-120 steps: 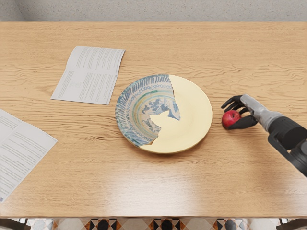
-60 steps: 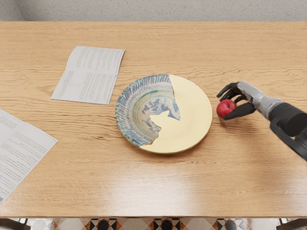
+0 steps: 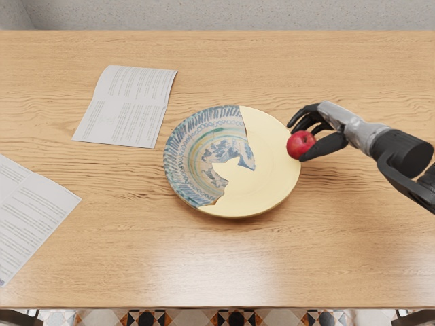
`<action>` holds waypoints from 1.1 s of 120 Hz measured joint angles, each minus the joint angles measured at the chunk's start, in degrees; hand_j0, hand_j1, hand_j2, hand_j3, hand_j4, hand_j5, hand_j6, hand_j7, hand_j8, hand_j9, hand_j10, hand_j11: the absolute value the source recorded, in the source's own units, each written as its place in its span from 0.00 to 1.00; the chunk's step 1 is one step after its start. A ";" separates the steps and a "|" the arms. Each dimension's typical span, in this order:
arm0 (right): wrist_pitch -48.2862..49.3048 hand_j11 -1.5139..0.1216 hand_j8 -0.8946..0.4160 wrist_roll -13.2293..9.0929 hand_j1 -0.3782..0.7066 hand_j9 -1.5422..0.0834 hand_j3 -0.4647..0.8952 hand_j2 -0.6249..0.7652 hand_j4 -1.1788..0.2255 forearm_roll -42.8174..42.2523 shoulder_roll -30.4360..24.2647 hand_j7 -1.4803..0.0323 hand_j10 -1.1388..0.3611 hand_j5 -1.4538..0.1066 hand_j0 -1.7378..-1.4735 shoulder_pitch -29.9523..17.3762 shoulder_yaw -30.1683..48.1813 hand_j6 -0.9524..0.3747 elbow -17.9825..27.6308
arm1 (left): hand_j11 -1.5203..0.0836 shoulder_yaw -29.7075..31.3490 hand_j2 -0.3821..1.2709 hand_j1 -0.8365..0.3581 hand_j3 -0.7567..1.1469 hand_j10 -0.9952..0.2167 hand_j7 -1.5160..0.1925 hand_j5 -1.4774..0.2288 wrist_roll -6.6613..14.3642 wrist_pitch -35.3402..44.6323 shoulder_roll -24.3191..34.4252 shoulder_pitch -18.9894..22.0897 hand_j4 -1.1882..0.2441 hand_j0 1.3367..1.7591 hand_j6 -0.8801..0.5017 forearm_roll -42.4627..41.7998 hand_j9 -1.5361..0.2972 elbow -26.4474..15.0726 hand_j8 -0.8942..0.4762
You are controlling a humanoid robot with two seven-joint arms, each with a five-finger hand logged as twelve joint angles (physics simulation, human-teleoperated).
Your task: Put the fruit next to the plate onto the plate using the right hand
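Red fruit (image 3: 300, 144), small and round, clasped in the right hand (image 3: 315, 129); poised at the right rim of the plate (image 3: 272, 183), over its plain yellow part and apparently clear of the bench (image 3: 326, 258). Right arm entering from the right edge; left hand out of view. Plate shallow, in 2 finishes: blue-patterned on the left, plain yellow on the right. 2 printed sheets lying well apart from the plate, 1 (image 3: 126, 105) up and to its left, 1 (image 3: 27, 210) at the left edge.

Handling, as judged: fruit probably light, firm and smooth-skinned, hence prone to slip or roll. Best gripped across the widest girth from opposite sides, much as now. Plate likely brittle, so calls for a low, gentle set-down near the centre, not a drop at the rim.
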 joint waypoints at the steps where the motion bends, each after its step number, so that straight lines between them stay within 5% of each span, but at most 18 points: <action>1: 0.02 0.44 0.37 -0.03 0.56 0.46 0.34 0.62 0.43 0.00 0.10 0.47 0.41 0.42 0.30 0.01 0.02 0.27 0.02 | 0.95 0.00 0.23 0.99 0.40 0.82 0.89 0.87 0.00 0.00 0.00 0.00 0.83 0.76 0.64 0.00 0.84 0.00 0.65; 119: 2.79 0.47 0.37 -0.44 0.55 0.48 0.34 0.58 0.44 -0.06 8.97 0.49 0.42 0.45 0.30 -0.41 -0.76 0.27 0.13 | 0.95 0.00 0.23 0.99 0.40 0.82 0.89 0.87 0.00 0.00 0.00 0.00 0.83 0.76 0.64 0.00 0.84 0.00 0.65; 132: 1.39 0.60 0.45 -0.44 0.42 0.62 0.34 0.52 0.56 -0.15 8.96 0.63 0.51 0.59 0.30 -0.93 -0.79 0.40 0.06 | 0.95 0.00 0.23 0.99 0.40 0.82 0.89 0.87 0.00 0.00 0.00 0.00 0.83 0.76 0.64 0.00 0.84 0.00 0.65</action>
